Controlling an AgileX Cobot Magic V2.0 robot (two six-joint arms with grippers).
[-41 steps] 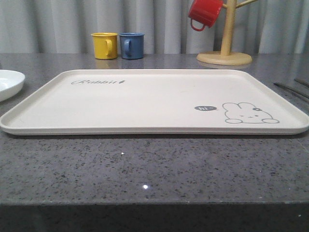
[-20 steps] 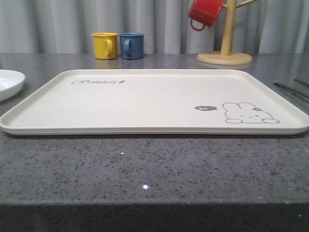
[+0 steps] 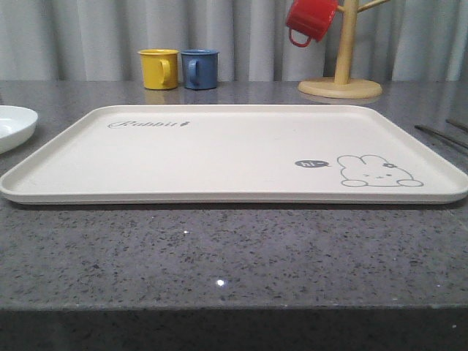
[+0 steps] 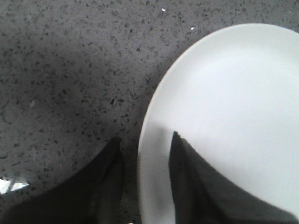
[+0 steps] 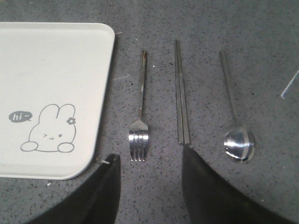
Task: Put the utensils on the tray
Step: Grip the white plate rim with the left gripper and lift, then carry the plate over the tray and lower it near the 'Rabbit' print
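Right gripper [image 5: 149, 165] wide over fork [image 5: 140, 116]; left gripper [image 4: 145, 158] wide astride plate [image 4: 224, 116] rim.

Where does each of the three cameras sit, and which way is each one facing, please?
Front view: low at the table's near edge, facing forward across the tray toward mugs and curtain.
Left wrist view: on the left arm, looking down at the white plate; left gripper open, straddling its rim.
Right wrist view: on the right arm, looking down at fork, chopsticks, spoon; right gripper open.
Shared: the tray's rabbit corner, front and right wrist views.
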